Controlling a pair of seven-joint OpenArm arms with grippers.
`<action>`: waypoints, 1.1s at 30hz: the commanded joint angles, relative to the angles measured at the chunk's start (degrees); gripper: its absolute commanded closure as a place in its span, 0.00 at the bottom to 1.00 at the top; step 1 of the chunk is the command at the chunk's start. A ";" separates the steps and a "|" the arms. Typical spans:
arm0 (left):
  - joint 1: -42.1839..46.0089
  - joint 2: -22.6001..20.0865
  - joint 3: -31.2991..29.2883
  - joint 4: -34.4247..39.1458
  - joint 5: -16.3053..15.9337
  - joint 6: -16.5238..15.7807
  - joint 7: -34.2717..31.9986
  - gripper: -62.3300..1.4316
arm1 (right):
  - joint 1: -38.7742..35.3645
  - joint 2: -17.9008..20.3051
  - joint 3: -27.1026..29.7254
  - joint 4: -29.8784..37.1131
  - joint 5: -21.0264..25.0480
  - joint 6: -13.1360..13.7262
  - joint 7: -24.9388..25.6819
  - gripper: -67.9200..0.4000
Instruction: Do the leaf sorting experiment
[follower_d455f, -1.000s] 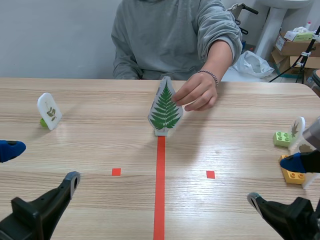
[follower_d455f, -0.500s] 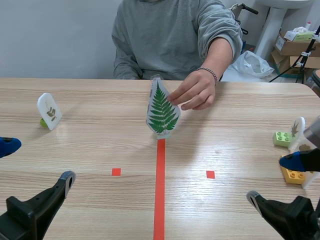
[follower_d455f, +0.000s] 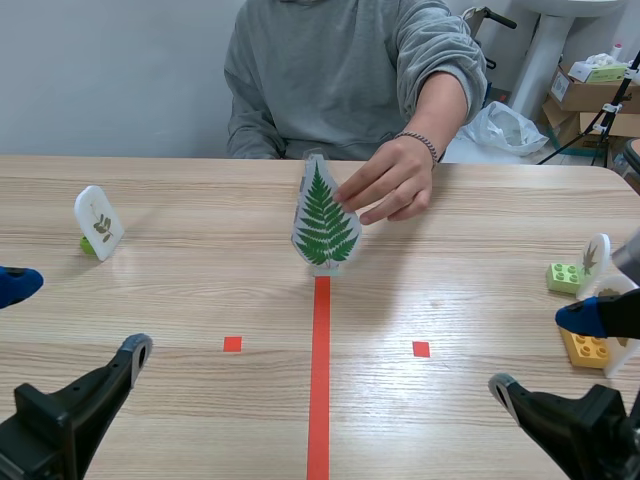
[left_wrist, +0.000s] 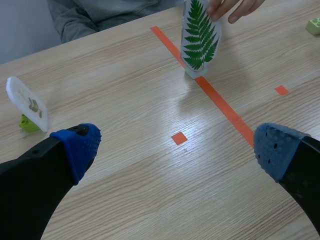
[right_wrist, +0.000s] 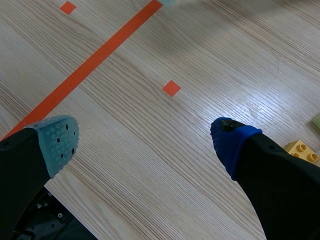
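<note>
I find the fern card (follower_d455f: 326, 225) standing on the table (follower_d455f: 200, 290) at the far end of the centre tape line, slightly tilted, with its green frond facing my cameras. A person's hand (follower_d455f: 390, 180) is just beside the fern card on my right, fingertips touching its upper edge. The left gripper (left_wrist: 177, 150) hangs on the near side of the fern card and to its left, well apart from it. Its fingers are spread wide with nothing between them. The right gripper (right_wrist: 145, 142) hangs on the near side of the fern card and to its right, also well apart, fingers likewise spread and holding nothing. Far left of the fern card a small white leaf card (follower_d455f: 98, 222) stands on a green block (follower_d455f: 88, 244). Far right of it are a second small card (follower_d455f: 596, 255) beside a light green brick (follower_d455f: 565, 277) and a yellow brick (follower_d455f: 588, 348), which lies just past the right gripper's blue pad.
</note>
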 joint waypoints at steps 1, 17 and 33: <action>-0.02 0.02 0.07 1.27 -0.39 -0.09 -0.79 0.00 | 0.02 0.13 0.39 0.87 0.61 0.44 0.61 0.21; -0.02 0.02 0.07 1.25 -0.39 -0.11 -0.79 0.00 | 0.02 0.13 0.39 0.87 0.63 0.44 1.64 0.21; -0.02 0.02 0.07 1.25 -0.39 -0.11 -0.61 0.00 | 0.02 0.13 0.39 0.87 0.83 0.44 3.19 0.21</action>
